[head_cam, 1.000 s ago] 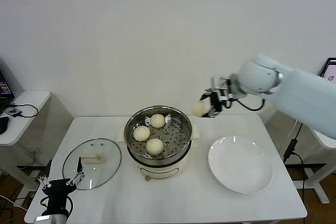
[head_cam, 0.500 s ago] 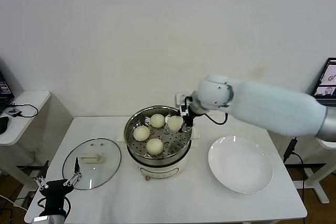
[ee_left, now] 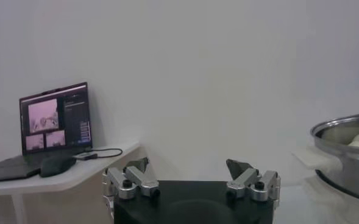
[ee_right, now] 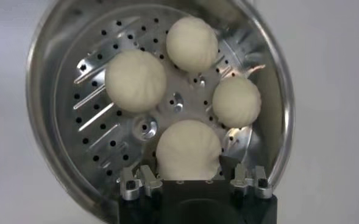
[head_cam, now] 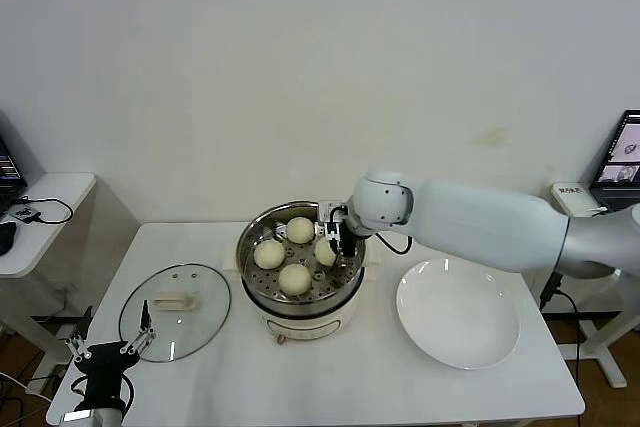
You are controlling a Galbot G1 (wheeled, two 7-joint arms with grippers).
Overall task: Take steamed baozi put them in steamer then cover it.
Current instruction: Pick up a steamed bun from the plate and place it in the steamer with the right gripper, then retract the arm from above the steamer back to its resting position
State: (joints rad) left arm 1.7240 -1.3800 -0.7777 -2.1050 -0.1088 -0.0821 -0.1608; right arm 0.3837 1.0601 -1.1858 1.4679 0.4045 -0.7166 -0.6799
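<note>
Stainless-steel steamer [head_cam: 300, 259] at table centre holds 4 baozi. Right gripper [head_cam: 334, 245] sits inside at 3 o'clock, fingers closed around the fourth baozi [ee_right: 188, 148], which rests on the perforated tray. Half a second earlier this bun hung higher, near the rim. Cover [head_cam: 175, 311] lies at 9 o'clock; left gripper [head_cam: 108, 351], fingers spread, idles beside it.

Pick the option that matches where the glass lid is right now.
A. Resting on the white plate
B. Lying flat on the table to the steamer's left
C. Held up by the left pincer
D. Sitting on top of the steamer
B: the head view shows the glass lid flat on the table, left of the open steamer, apart from the white plate, with the left pincer open and near its edge, not gripping it.
</note>
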